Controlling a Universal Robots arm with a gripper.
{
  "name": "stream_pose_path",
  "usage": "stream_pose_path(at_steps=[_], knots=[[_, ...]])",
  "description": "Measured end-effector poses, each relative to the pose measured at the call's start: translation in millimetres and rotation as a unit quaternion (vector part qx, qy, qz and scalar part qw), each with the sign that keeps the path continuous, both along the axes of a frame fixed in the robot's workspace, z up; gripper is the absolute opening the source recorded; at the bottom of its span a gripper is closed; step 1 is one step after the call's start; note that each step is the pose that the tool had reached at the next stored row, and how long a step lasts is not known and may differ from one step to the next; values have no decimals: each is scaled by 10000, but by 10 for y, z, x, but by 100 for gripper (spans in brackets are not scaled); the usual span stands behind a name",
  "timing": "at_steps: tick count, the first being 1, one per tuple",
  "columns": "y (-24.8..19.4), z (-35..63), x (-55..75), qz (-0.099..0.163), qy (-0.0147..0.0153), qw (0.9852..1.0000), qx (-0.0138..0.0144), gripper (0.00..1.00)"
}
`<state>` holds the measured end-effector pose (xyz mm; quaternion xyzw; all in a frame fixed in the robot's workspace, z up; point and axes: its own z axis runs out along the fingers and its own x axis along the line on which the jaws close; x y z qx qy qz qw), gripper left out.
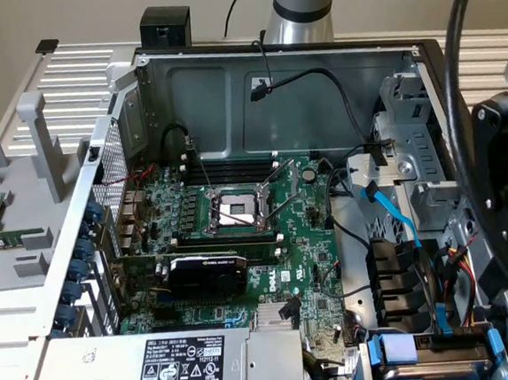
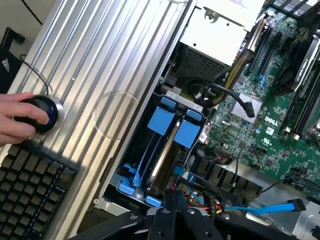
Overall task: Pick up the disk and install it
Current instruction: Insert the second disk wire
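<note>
Down in the drive bay at the case's corner, the disk sat on edge in its blue plastic frame, a second blue-tabbed carrier just beside it; in the exterior view the same bay lay at the lower right, near the grey power-supply box. The pincer hung just above the bay with its black fingers pressed together on nothing. Doing this step well would probably mean parting them, keeping them square to the frame's long edges, and staying clear of the blue SATA cable and red wires close by. A person's hand rested on a round knob by a keyboard on the bench.
</note>
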<state>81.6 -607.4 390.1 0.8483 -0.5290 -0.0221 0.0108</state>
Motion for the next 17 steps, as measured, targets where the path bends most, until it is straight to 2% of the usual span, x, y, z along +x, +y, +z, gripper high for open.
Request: stream_pose_path(at_steps=[4, 8, 13, 17], knots=[[0, -3, -1, 365, -6, 9993, 0, 11], [0, -9, -2, 724, -12, 9974, 0, 11], [0, -10, -2, 1170, -15, 9931, 9, 11], [0, -11, -2, 1535, -17, 9881, 25, 11]])
